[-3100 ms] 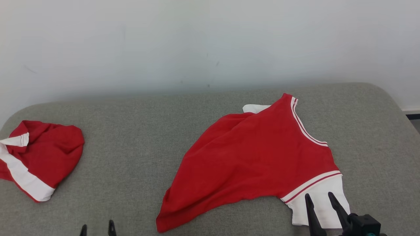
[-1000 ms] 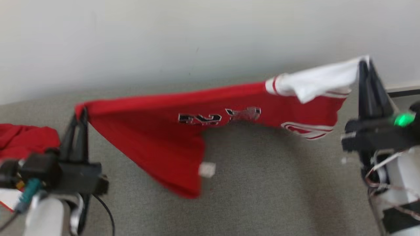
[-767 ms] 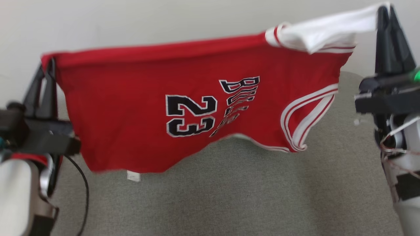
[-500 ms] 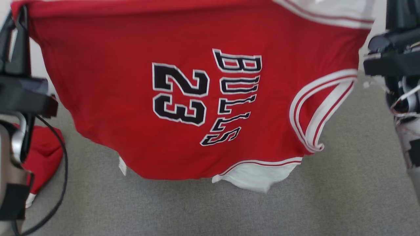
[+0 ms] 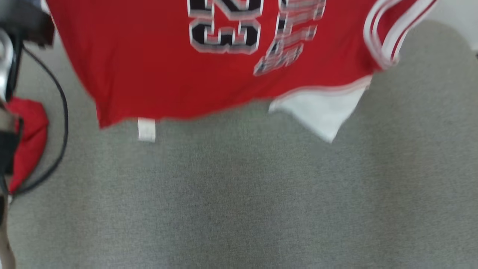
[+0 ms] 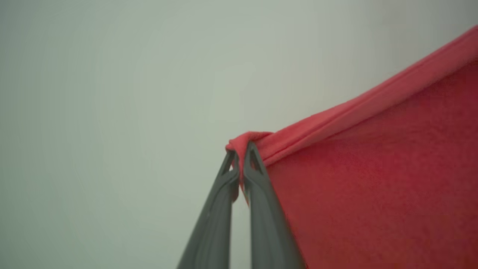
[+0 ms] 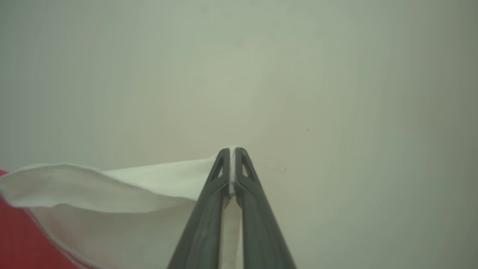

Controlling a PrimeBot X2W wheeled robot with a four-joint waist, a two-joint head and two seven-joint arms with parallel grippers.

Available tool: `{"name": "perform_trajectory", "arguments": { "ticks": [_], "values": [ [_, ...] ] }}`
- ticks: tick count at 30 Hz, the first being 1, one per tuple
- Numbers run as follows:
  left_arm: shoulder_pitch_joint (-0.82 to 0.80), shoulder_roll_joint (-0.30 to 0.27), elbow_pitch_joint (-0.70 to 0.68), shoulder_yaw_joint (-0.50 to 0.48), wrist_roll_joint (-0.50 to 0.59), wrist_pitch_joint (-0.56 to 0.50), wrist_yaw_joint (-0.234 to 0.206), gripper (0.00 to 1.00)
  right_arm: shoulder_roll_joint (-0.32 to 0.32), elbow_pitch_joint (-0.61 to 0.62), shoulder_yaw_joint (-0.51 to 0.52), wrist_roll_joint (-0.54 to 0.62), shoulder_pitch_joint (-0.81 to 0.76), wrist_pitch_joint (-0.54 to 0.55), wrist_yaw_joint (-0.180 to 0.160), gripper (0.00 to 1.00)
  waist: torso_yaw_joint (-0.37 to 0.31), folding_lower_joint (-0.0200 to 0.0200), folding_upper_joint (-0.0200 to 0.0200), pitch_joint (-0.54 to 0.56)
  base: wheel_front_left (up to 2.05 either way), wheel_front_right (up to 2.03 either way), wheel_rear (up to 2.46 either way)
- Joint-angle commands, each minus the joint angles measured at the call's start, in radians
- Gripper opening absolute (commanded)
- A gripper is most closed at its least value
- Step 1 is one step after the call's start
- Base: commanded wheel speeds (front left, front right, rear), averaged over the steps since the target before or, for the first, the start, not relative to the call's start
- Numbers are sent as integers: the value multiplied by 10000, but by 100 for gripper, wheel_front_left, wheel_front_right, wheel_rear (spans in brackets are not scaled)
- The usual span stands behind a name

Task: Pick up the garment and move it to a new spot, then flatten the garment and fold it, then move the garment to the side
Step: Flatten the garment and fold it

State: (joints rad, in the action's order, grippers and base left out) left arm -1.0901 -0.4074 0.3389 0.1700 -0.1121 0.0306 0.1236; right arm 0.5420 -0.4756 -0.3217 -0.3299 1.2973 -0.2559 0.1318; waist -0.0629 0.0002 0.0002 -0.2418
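The garment (image 5: 157,71) is a red jersey with black-and-white lettering, white-striped trim and a white sleeve (image 5: 321,112). It hangs in the air above the grey surface (image 5: 239,201), spread wide, blurred by motion, its upper part cut off by the head view's top edge. In the left wrist view my left gripper (image 6: 241,151) is shut on a bunched red corner of the garment (image 6: 373,168). In the right wrist view my right gripper (image 7: 231,151) is shut on the white edge of the garment (image 7: 112,190).
A second red piece of clothing (image 5: 28,145) lies at the far left of the grey surface. Part of my left arm and its black cable (image 5: 61,112) hang along the head view's left edge. A pale wall (image 6: 112,112) stands behind.
Both grippers have lifted the garment from the surface and stretched it between them. Over the last second it rose further, its top leaving the head view, which has itself shifted.
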Motion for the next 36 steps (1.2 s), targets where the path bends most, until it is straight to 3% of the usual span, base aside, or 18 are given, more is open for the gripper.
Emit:
{"name": "perform_trajectory", "arguments": {
  "ticks": [1,10,15,20,25,31,36],
  "values": [
    [-795,99,292,62,195,148,-127,0,50,-267,54,246,702,-29,-23,0,183,-2,-2,-1712,0,0,0],
    [-3862,55,1820,729,1343,1543,-449,0,452,-741,683,1115,2956,-93,-25,0,357,-2,-2,-2651,0,0,0],
    [-4078,316,2608,860,1319,2041,-660,0,566,-272,1174,1172,2440,-77,-25,0,458,-2,-2,-2930,0,0,0],
    [-2620,622,3018,576,775,2263,-1043,0,610,479,1611,520,465,-80,-26,0,449,-2,-2,-2957,0,0,0],
    [-238,1071,2734,347,144,2338,-1149,0,365,1641,2255,-146,-2871,-81,-26,0,392,-2,-2,-2591,0,0,0],
    [3498,1784,1715,-379,-660,2348,-1340,0,-472,2264,3241,-393,-7362,-83,-26,0,270,-2,-2,-1398,0,0,0],
    [6321,2247,1399,-1135,-1032,2350,-1205,0,-1365,2194,3373,-262,-9869,-83,-31,0,-25,-2,-2,-232,0,0,0]
  ]
}}
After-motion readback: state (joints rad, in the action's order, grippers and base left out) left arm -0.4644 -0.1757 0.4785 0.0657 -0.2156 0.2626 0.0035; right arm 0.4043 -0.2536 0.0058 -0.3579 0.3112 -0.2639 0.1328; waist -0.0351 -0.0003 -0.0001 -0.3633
